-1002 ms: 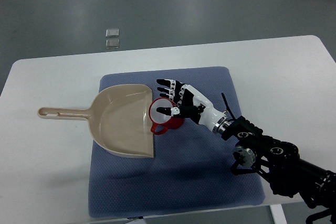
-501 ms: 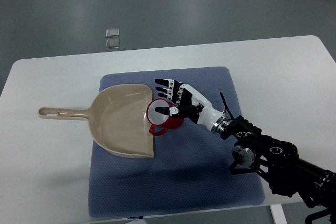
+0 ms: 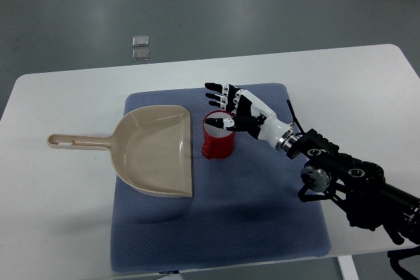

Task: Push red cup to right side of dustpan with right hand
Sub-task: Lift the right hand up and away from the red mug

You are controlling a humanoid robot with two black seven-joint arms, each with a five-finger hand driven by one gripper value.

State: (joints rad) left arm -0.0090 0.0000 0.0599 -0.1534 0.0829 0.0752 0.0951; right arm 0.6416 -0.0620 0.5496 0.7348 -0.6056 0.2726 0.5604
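A red cup (image 3: 217,138) stands upright on the blue mat (image 3: 262,214), just right of the beige dustpan's (image 3: 154,152) open edge and a little apart from it. My right hand (image 3: 230,106) is at the cup's far right side, fingers spread, with the thumb over the cup's rim. It holds nothing. The right arm (image 3: 348,181) comes in from the lower right. The dustpan's handle (image 3: 75,140) points left onto the white table. The left arm does not show.
The white table (image 3: 354,90) carries the mat. Two small clear squares (image 3: 140,47) lie on the grey floor beyond the table's far edge.
The cup was tilted against the dustpan's edge; it now stands upright and farther right. My right hand has moved right and a little away from me with it.
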